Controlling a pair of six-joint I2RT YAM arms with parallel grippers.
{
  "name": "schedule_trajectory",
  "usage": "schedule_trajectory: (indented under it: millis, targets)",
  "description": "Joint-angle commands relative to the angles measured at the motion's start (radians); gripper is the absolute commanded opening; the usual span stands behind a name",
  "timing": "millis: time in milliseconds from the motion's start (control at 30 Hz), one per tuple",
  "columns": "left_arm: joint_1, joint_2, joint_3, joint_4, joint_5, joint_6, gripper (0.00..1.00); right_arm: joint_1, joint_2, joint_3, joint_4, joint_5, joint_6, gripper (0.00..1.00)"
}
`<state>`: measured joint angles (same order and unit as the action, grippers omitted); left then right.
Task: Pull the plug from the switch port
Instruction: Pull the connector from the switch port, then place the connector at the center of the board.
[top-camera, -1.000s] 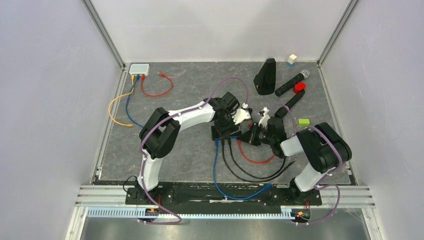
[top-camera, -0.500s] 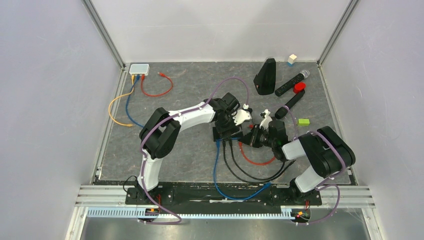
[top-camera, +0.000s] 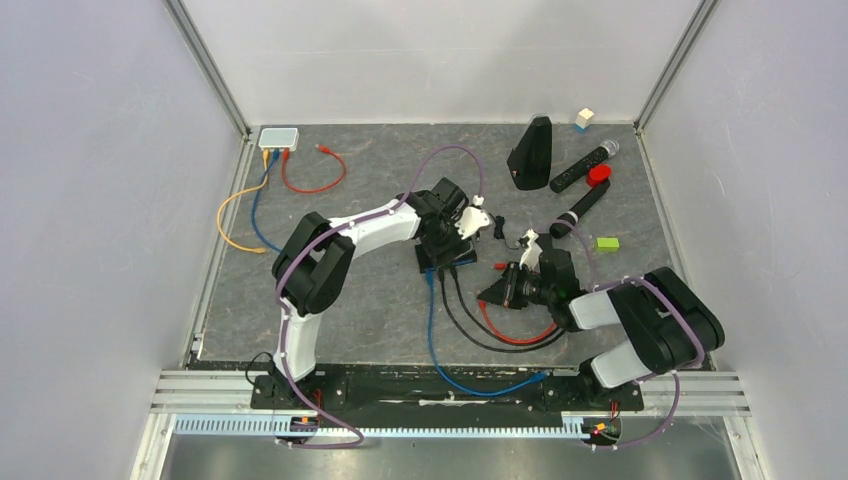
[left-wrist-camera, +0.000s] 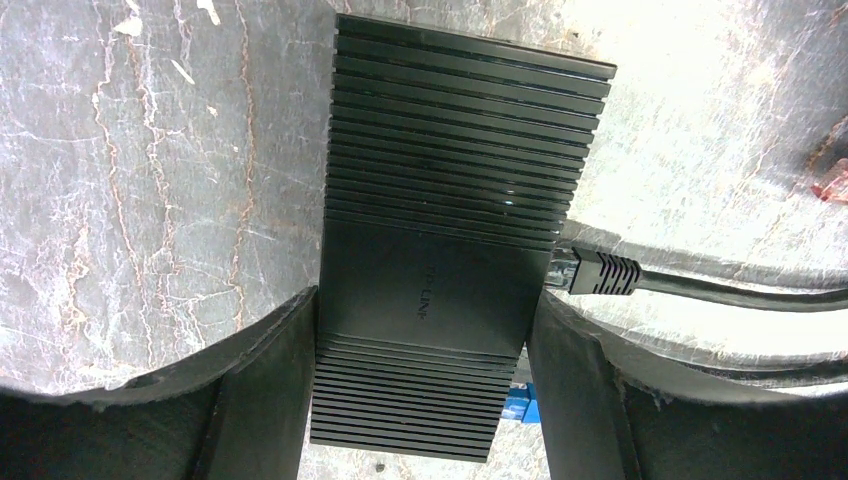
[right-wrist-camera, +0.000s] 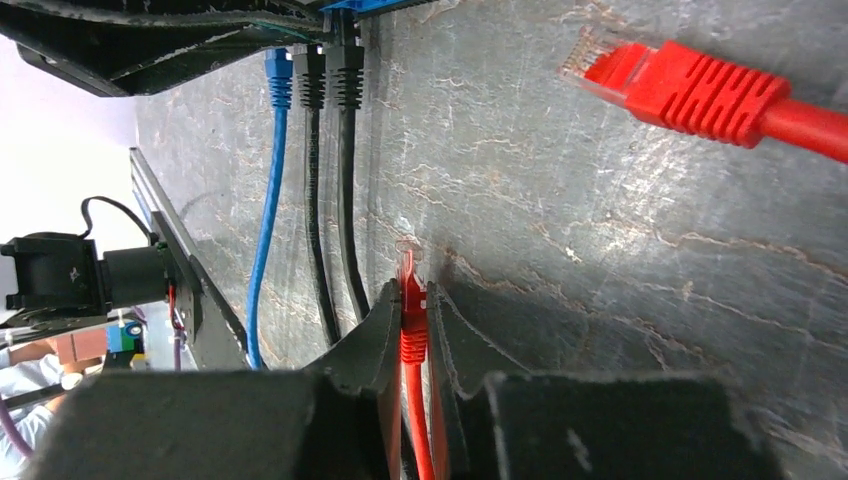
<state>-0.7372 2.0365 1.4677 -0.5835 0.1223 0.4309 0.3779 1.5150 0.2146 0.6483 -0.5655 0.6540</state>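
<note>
Logging the red plug as out of the switch port

**Item 1, left side.** My left gripper has its fingers spread wide and pressed against both long sides of the switch, pinning it flat on the table. Against the overhead view of a second ago, the gripper and switch together have shifted a little up and to the left.

**Item 2, centre.** A black plug is seated in the switch's side. From the right wrist I count a blue cable and two black cables entering the port edge, none of them disturbed.

**Item 3, right side.** My right gripper has its fingers nearly together, clamped on the red plug. The plug's clear tip pokes out past the fingertips into open air over the table. A second ago this gripper was right up against the switch. It now sits well back toward my side, with open table between it and the ports.

**Item 4, far right.** A second red plug lies loose on the table, touched by nothing.

**Assessment.** I judge the pull done, since the held plug is apart from the switch. I cannot see the vacated port itself. What appears to remain is letting go of the plug.
</note>
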Motion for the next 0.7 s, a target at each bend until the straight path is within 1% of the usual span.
schedule_trajectory:
  millis: [0, 33, 67, 133, 167, 200, 300, 400, 533, 667]
  targets:
    - [0.002, -0.029, -0.047, 0.001, -0.015, 0.007, 0.15, -0.009, -0.046, -0.013, -0.343, 0.166, -0.064, 0.0]
    - [0.002, -0.036, -0.051, 0.001, -0.009, 0.004, 0.29, -0.011, -0.095, 0.012, -0.366, 0.19, -0.065, 0.0]
    - [0.002, -0.048, -0.055, -0.002, 0.003, 0.002, 0.4, -0.012, -0.148, 0.039, -0.396, 0.223, -0.07, 0.0]
    - [0.001, -0.071, -0.067, -0.003, 0.027, -0.003, 0.58, -0.014, -0.241, 0.093, -0.466, 0.287, -0.082, 0.0]
    - [0.001, -0.085, -0.072, -0.003, 0.039, -0.006, 0.77, -0.018, -0.276, 0.116, -0.494, 0.315, -0.086, 0.0]
    - [-0.001, -0.096, -0.074, -0.004, 0.047, -0.011, 0.81, -0.021, -0.321, 0.145, -0.527, 0.332, -0.086, 0.0]
    - [-0.005, -0.136, -0.078, -0.004, 0.071, -0.027, 0.82, -0.025, -0.426, 0.228, -0.608, 0.394, -0.098, 0.0]
    - [-0.007, -0.17, -0.076, -0.001, 0.076, -0.041, 0.83, -0.038, -0.491, 0.289, -0.646, 0.425, -0.091, 0.0]
    - [-0.007, -0.214, -0.07, 0.015, 0.085, -0.056, 0.84, -0.049, -0.522, 0.35, -0.647, 0.439, -0.061, 0.0]
    - [-0.005, -0.268, -0.097, 0.055, 0.076, -0.083, 0.84, -0.053, -0.517, 0.414, -0.633, 0.442, -0.045, 0.0]
